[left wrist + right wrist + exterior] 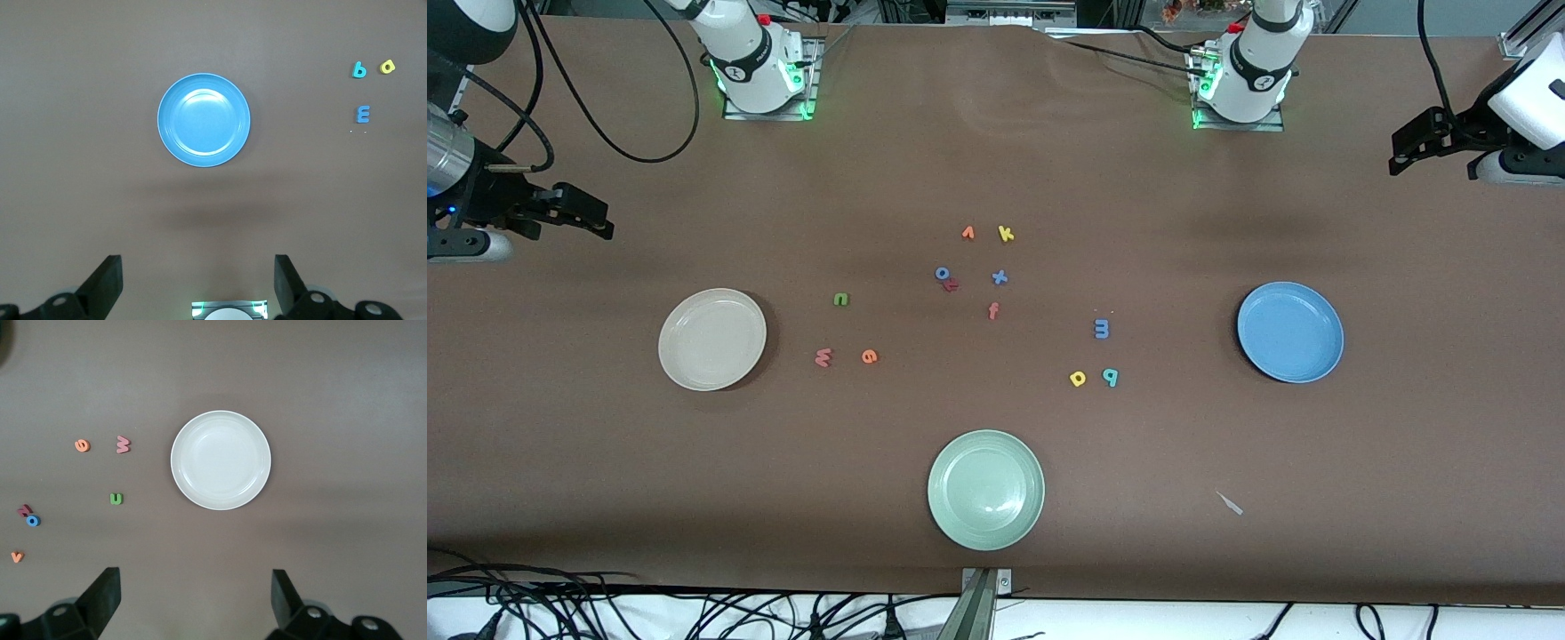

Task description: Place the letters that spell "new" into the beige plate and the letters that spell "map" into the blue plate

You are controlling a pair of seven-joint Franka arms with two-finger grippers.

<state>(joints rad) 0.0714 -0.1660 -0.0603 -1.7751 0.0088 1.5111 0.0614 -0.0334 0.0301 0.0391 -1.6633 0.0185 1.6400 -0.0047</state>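
Under your wide right pincer (193, 603) sits the beige plate (221, 460); left pincer (198, 283) wide too. Green n (116, 499) is tiny, so you may miss it.

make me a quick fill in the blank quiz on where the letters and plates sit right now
1. The beige plate holds ____ letters.
2. The blue m lies nearest the ____ plate.
3. The plate nearest the front camera is pale ____.
4. The green n lies ____ from the front camera than the orange e.

Missing words: no; blue; green; farther
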